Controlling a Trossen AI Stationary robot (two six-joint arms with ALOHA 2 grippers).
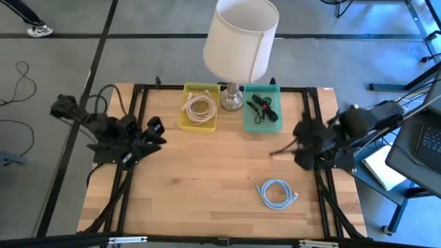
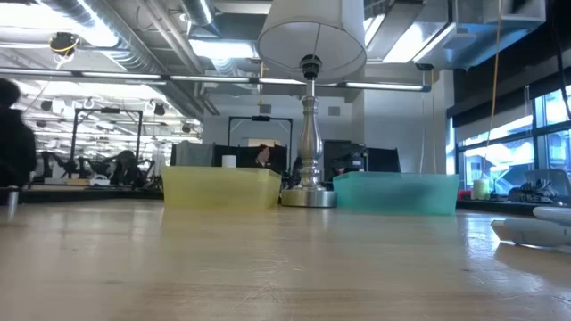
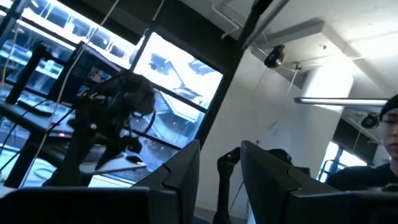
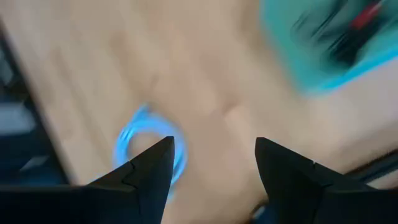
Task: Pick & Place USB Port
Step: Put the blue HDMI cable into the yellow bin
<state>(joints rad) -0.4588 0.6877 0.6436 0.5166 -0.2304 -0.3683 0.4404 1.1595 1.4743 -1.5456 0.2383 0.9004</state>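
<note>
A light-blue coiled USB cable (image 1: 275, 193) lies flat on the wooden table near its near right part; it shows blurred in the right wrist view (image 4: 146, 146). My right gripper (image 1: 278, 151) hovers above the table's right side, open and empty (image 4: 214, 168), between the cable and the teal bin (image 1: 262, 107), which holds a black cable. The yellow bin (image 1: 199, 107) holds a white coiled cable. My left gripper (image 1: 158, 132) waits at the table's left side, partly closed, pointing up toward the room.
A lamp with a white shade (image 1: 240, 38) stands on a silver base (image 2: 309, 192) between the two bins at the far edge. Black frame rails (image 1: 311, 117) run along the table's sides. A person shows at the edge of the left wrist view (image 3: 388, 124).
</note>
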